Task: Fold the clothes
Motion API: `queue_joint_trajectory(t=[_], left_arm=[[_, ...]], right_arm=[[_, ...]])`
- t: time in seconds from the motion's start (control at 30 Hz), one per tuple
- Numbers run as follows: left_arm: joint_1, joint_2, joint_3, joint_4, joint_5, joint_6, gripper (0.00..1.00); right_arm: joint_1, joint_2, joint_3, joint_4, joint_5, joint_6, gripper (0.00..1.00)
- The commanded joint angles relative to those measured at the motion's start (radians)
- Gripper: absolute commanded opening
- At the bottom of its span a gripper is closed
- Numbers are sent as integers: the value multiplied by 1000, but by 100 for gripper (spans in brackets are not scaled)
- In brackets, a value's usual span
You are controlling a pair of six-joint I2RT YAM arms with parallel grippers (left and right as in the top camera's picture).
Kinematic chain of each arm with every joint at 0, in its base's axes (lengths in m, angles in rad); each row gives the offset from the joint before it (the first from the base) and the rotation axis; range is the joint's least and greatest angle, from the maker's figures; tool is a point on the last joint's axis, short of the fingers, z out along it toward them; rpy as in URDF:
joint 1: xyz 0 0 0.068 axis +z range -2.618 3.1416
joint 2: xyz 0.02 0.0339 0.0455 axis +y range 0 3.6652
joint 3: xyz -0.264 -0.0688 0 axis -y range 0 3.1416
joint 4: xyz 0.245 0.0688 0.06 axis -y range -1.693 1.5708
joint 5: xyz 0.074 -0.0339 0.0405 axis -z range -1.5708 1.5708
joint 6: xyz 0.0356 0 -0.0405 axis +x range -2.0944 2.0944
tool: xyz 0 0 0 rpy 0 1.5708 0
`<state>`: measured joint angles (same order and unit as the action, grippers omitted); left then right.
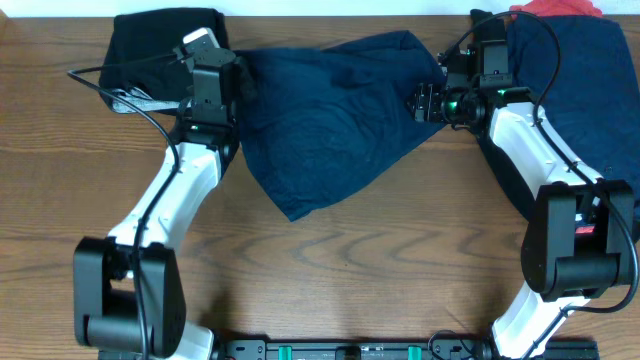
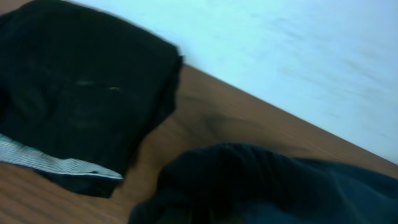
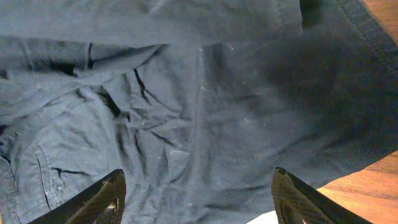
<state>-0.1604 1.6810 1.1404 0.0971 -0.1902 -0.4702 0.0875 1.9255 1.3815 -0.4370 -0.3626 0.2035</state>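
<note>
A plain navy blue garment [image 1: 320, 130] lies spread and rumpled across the middle of the table. My left gripper [image 1: 238, 82] sits at its left edge, shut on the cloth. In the left wrist view the bunched navy fabric [image 2: 261, 180] hides the jaws. My right gripper [image 1: 428, 102] hovers over the garment's right corner. It is open, with both dark fingers [image 3: 102, 199] wide apart above wrinkled navy cloth [image 3: 199, 124] and nothing between them.
A folded black garment [image 1: 160, 50] with a striped edge [image 2: 56, 163] lies at the back left. A pile of navy clothes [image 1: 590, 90] with a red one [image 1: 555, 8] sits at the back right. Bare wooden table [image 1: 350, 270] fills the front.
</note>
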Motion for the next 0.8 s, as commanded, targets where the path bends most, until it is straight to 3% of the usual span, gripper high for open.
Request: queue_joint_trajectory(t=[0.0,0.17,0.43,0.77], left_arm=[[26,35,10,15,-46,-55,5],[22,35,10,9,-34,-66,6],[-8,19,10,-52,-27,-63,6],[-13,17,10,-102,-27,-42,6]], right_arm=[[4,7,-4,0,1,-12,73],[8,7,-4,44,53,-16,75],[45,49,-4,331,196,115,75],[-10,236,-3,550,114,114,85]])
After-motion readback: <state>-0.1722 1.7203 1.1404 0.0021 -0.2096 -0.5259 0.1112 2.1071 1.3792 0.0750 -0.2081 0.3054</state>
